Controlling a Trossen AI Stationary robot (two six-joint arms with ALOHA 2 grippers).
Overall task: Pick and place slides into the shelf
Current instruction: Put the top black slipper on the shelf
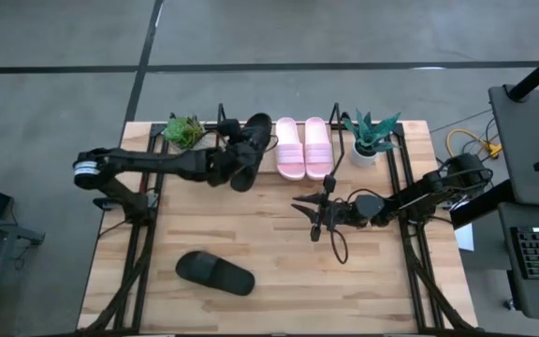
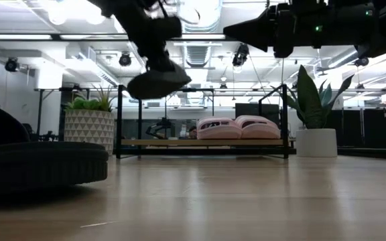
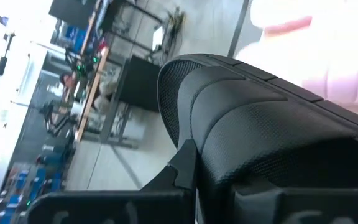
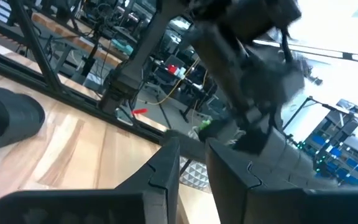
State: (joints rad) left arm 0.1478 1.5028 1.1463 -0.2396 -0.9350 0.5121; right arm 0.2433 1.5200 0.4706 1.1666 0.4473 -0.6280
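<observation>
My left gripper [image 1: 232, 168] reaches in from the table's left and is shut on a black slide [image 1: 253, 148], which hangs in the air [image 2: 156, 80] by the left part of the shelf [image 2: 203, 142]. Two pale pink slides [image 1: 303, 148] lie side by side on the shelf. A second black slide [image 1: 215, 273] rests sole-down on the table near the front. My right gripper [image 1: 313, 217] hovers over the table's middle right, its fingers [image 4: 166, 171] a narrow gap apart with nothing between them. My left gripper holds the black slide by its strap, coming roughly level from the table's left. The slide itself hides most of the contact; only one finger [image 3: 180, 167] shows, against its edge. The slide is lifted clear of table and shelf, tilted, toe toward the far edge.
A potted plant [image 1: 183, 131] stands left of the shelf and another in a white pot [image 1: 372, 140] to its right. Black frame rails [image 1: 143, 253] run along both table sides. Bare wood lies between the shelf and the front black slide.
</observation>
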